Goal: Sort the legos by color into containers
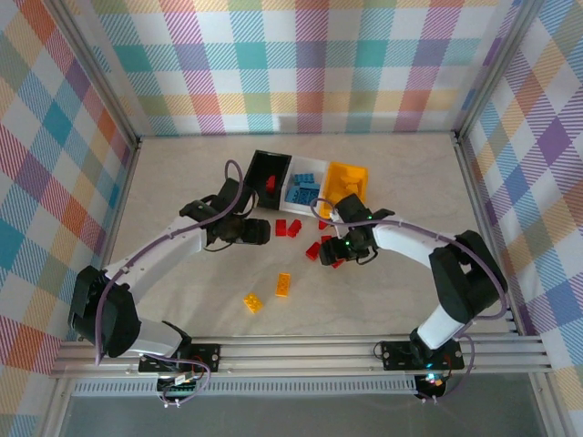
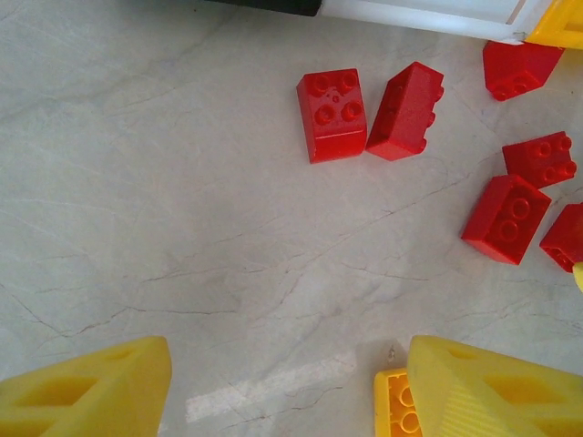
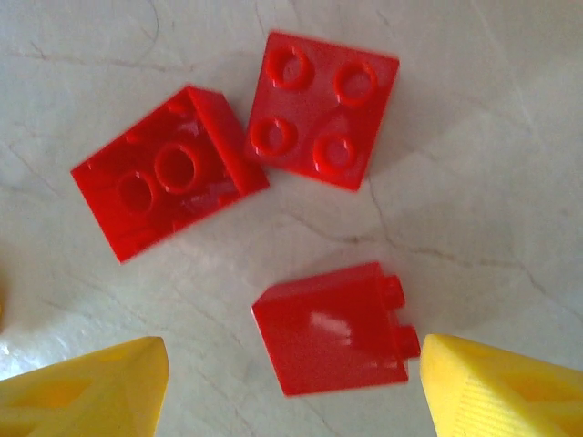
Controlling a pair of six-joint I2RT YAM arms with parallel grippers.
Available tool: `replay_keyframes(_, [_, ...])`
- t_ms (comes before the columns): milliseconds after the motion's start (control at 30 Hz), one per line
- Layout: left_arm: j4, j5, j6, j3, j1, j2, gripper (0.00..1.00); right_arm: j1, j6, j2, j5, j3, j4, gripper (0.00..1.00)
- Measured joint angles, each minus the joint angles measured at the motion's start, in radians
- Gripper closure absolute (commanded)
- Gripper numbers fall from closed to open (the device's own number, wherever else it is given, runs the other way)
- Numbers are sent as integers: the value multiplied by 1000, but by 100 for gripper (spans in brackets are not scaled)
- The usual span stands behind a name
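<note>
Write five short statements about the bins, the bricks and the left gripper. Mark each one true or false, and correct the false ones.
1. The white bin holds blue bricks. True.
2. The black bin is empty. False: a red brick lies in it.
3. Every red lego is already in a bin. False: several loose red bricks lie on the table in front of the bins.
4. The left gripper is shut on a brick. False: its jaws stand open, with bare table between them.
5. Two yellow bricks lie on the table, nearer the arm bases than the loose red ones. True.
</note>
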Motion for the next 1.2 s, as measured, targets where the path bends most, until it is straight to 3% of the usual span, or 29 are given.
replay_keyframes(333, [18,4,0,-20,18,-4,30,33,-37,103,48,63,-45,31])
replay_keyframes(467, [18,7,0,-22,25,-10,30,43,-38,109,71,79,-67,39])
replay_keyframes(600, [22,15,0,-30,29,-23,30,55,-35,109,85,79,-85,52])
replay_keyframes(967, [48,35,-8,-38,18,-3,30,59,-20,70,106,80,-101,53])
replay_keyframes(1200, [140,53,-42,-7,-21,217,31,59,-4,-29,98,163,-148,52])
